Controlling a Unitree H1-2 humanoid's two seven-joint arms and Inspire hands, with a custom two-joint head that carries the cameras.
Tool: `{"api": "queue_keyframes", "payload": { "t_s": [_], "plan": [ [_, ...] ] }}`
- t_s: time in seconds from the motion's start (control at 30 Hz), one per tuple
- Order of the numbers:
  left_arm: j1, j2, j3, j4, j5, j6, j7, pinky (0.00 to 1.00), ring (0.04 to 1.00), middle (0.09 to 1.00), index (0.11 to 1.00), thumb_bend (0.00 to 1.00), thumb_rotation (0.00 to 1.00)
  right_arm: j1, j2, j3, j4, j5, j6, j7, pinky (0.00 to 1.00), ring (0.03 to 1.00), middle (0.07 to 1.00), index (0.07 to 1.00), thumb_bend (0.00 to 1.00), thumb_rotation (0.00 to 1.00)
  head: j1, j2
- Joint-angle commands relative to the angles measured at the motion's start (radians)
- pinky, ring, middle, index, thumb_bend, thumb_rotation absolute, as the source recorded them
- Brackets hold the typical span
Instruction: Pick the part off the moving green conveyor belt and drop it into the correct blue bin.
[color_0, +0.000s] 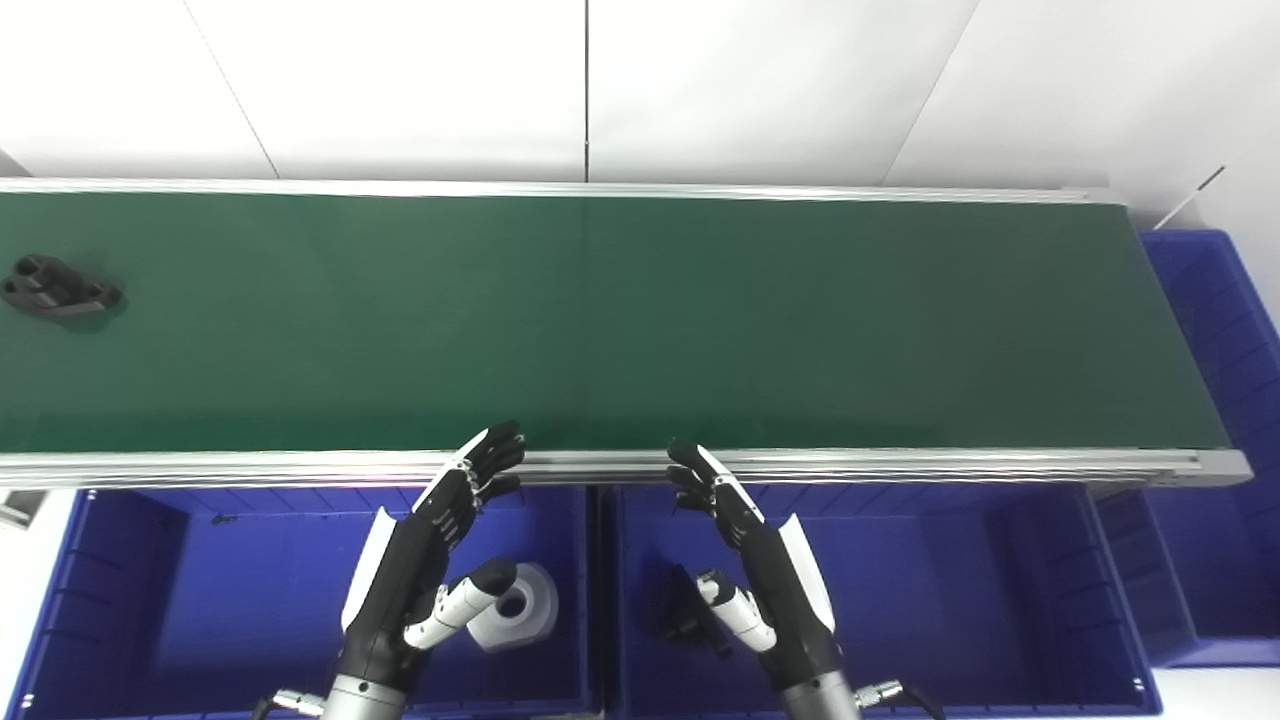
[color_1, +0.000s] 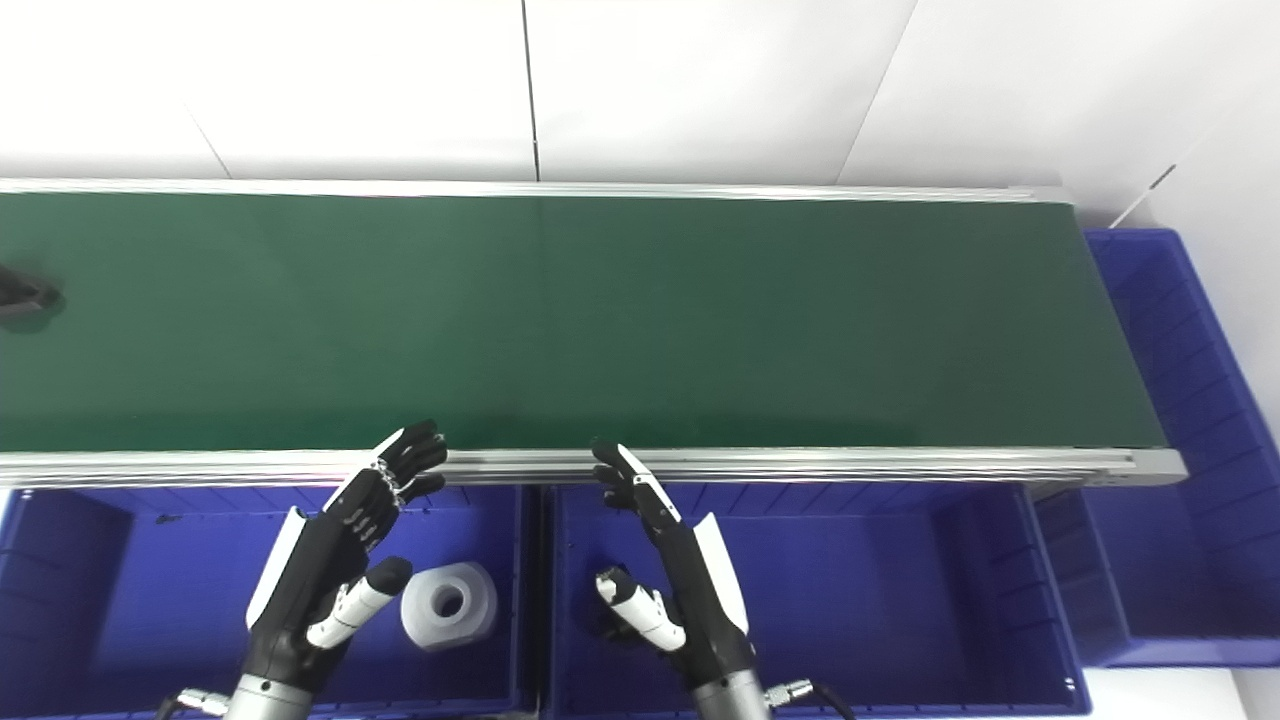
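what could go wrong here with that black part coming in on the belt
1. The black part lies at the far left of the green belt, toward its far side, while both open hands hover over the near rail; a late reach may miss it.
2. The left bin holds a white part, and a dark one lies in the middle bin; the left hand could drop it wrongly.

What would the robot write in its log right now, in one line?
phase: waiting | black part: far left on belt | left hand: open | right hand: open

Black part (color_0: 58, 286) lies flat on the green conveyor belt (color_0: 640, 320), far left
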Motion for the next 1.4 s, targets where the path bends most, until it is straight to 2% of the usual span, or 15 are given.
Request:
{"api": "queue_keyframes", "payload": {
  "t_s": [0.0,0.23,0.5,0.63,0.73,0.9,1.37],
  "plan": [
    [0.005,-0.010,0.000,-0.013,-0.012,-0.035,0.008,0.82,0.874,0.868,0.876,0.76,0.75,0.000,0.001,0.001,-0.024,0.007,-0.050,0.000,0.80,0.854,0.901,0.906,0.88,1.00,0.000,0.000],
    [0.001,-0.016,0.001,-0.023,-0.007,-0.017,0.008,0.82,0.878,0.871,0.881,0.75,0.76,-0.002,0.003,-0.001,-0.026,0.011,-0.041,0.002,0.80,0.854,0.896,0.904,0.88,1.00,-0.001,0.003],
    [0.004,-0.024,0.002,-0.021,-0.009,-0.026,0.007,0.81,0.875,0.868,0.882,0.76,0.76,0.003,0.000,-0.005,-0.032,0.015,-0.041,0.006,0.80,0.850,0.892,0.905,0.88,1.00,-0.004,0.011],
    [0.012,-0.029,0.002,-0.039,-0.008,-0.001,0.009,0.82,0.873,0.861,0.877,0.77,0.76,0.006,-0.002,-0.007,-0.039,0.020,-0.035,0.009,0.80,0.850,0.891,0.901,0.88,1.00,0.011,0.012],
    [0.011,-0.022,0.002,-0.039,0.002,0.000,0.005,0.82,0.876,0.867,0.885,0.75,0.78,0.009,-0.005,-0.006,-0.042,0.025,-0.027,0.014,0.81,0.856,0.894,0.903,0.88,1.00,0.005,0.002],
    [0.012,-0.025,-0.001,-0.038,0.002,-0.009,0.004,0.82,0.877,0.864,0.887,0.76,0.77,0.008,-0.010,-0.007,-0.039,0.023,-0.037,0.013,0.80,0.850,0.894,0.905,0.88,1.00,-0.001,0.008],
    [0.003,-0.031,-0.008,-0.038,0.002,0.031,-0.002,0.82,0.885,0.874,0.908,0.75,0.78,0.006,-0.025,-0.022,-0.037,0.052,-0.028,0.015,0.81,0.845,0.891,0.912,0.88,1.00,0.013,0.004]
  ]
}}
